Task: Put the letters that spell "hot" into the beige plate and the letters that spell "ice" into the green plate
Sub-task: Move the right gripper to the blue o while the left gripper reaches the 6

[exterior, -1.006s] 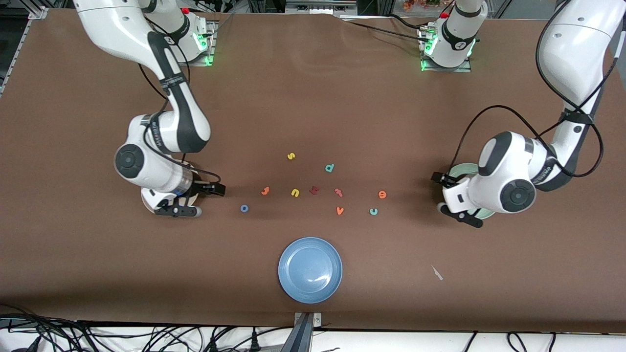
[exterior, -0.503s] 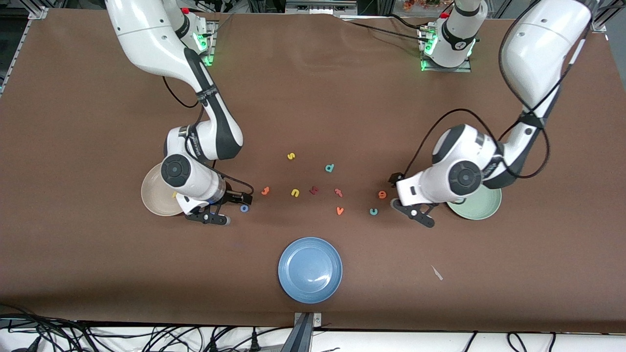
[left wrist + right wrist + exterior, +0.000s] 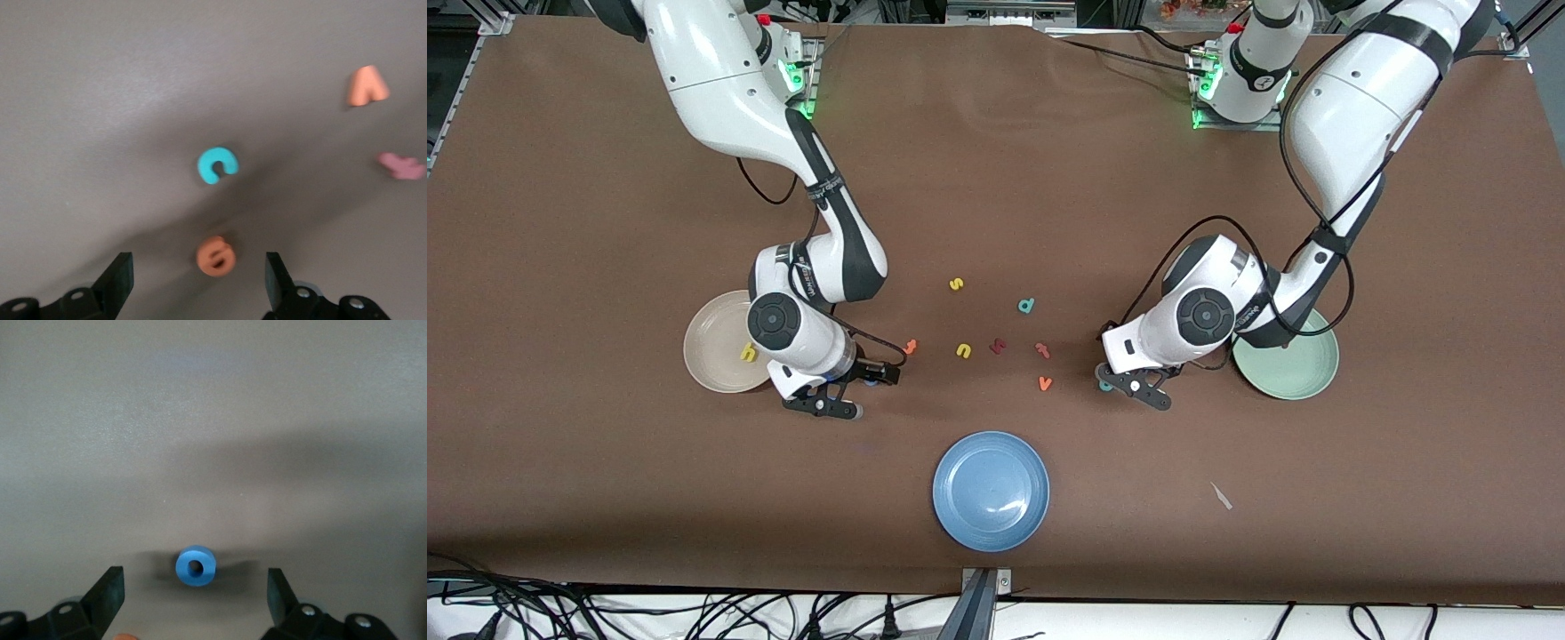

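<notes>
My right gripper [image 3: 867, 391] [image 3: 195, 597] hangs open low over the blue o [image 3: 195, 566], which lies between its fingers untouched. The orange t [image 3: 910, 346] lies just beside it. The yellow h [image 3: 748, 353] rests in the beige plate [image 3: 711, 342]. My left gripper [image 3: 1129, 373] [image 3: 197, 280] is open over the orange e [image 3: 215, 255], which sits between its fingers. The teal c [image 3: 217, 165] [image 3: 1105, 386] lies close by. The dark red letter [image 3: 998, 346] lies mid-table. The green plate [image 3: 1294, 373] holds nothing that I can see.
Loose mid-table letters: yellow s [image 3: 956, 284], teal d [image 3: 1026, 306], yellow n [image 3: 963, 350], a redder t-like letter [image 3: 1041, 349] [image 3: 401, 165] and an orange v [image 3: 1045, 383] [image 3: 366, 87]. A blue plate [image 3: 991, 491] sits nearer the front camera.
Both arms swung from over their plates toward the middle letters and lowered. The right gripper now stands over the o, the left over the e. The h now shows in the beige plate.
</notes>
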Tool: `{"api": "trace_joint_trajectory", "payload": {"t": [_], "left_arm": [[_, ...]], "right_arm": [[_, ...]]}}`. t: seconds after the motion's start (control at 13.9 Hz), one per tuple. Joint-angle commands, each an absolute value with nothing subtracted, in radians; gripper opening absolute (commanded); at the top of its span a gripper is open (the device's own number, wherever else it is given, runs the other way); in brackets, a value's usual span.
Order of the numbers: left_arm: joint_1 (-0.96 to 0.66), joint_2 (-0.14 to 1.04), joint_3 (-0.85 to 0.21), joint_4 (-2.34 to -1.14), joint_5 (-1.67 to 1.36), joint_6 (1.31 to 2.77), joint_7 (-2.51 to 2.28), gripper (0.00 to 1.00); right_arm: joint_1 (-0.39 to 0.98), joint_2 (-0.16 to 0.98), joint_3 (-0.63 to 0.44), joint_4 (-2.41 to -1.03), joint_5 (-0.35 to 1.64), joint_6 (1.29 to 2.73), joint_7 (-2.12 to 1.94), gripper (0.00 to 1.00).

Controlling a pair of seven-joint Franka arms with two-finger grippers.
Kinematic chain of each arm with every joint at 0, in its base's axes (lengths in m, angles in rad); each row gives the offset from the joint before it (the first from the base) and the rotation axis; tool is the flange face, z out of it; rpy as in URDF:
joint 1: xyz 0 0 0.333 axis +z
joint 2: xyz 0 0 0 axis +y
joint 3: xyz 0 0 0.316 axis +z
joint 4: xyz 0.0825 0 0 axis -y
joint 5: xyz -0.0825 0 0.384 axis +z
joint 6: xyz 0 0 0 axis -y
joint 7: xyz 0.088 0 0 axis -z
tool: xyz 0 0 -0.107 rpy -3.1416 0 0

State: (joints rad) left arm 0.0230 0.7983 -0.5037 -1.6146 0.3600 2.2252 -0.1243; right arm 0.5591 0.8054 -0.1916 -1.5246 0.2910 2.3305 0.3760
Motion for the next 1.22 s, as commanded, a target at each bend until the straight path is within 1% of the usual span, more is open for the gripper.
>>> {"api": "trace_joint_trajectory", "payload": {"t": [0.0, 0.14, 0.29, 0.65, 0.72, 0.79, 0.86, 0.93, 1.01, 1.15], "left_arm": [[-0.020, 0.808, -0.462, -1.620, 0.451, 2.252, -0.225, 0.83], [-0.021, 0.811, -0.462, -1.621, 0.453, 2.252, -0.233, 0.81], [-0.021, 0.811, -0.462, -1.624, 0.451, 2.252, -0.235, 0.78], [-0.028, 0.811, -0.465, -1.632, 0.440, 2.252, -0.236, 0.76], [-0.035, 0.811, -0.465, -1.637, 0.440, 2.250, -0.242, 0.74], [-0.038, 0.810, -0.465, -1.647, 0.442, 2.252, -0.258, 0.71], [-0.038, 0.810, -0.465, -1.649, 0.443, 2.252, -0.262, 0.70], [-0.038, 0.810, -0.465, -1.649, 0.443, 2.252, -0.262, 0.66], [-0.038, 0.810, -0.465, -1.649, 0.443, 2.252, -0.262, 0.64], [-0.037, 0.810, -0.465, -1.647, 0.442, 2.250, -0.262, 0.48]], "right_arm": [[0.574, 0.833, -0.201, -1.491, 0.242, 2.324, 0.400, 0.84], [0.581, 0.833, -0.201, -1.491, 0.241, 2.322, 0.399, 0.77], [0.586, 0.833, -0.201, -1.491, 0.241, 2.322, 0.399, 0.73], [0.584, 0.833, -0.201, -1.491, 0.241, 2.322, 0.397, 0.63], [0.584, 0.833, -0.201, -1.491, 0.239, 2.322, 0.396, 0.60], [0.584, 0.833, -0.201, -1.491, 0.239, 2.322, 0.396, 0.58], [0.584, 0.834, -0.201, -1.491, 0.239, 2.322, 0.394, 0.58], [0.584, 0.838, -0.201, -1.491, 0.238, 2.322, 0.393, 0.55], [0.584, 0.839, -0.201, -1.491, 0.238, 2.322, 0.393, 0.54], [0.584, 0.839, -0.201, -1.491, 0.221, 2.322, 0.393, 0.51]]}}
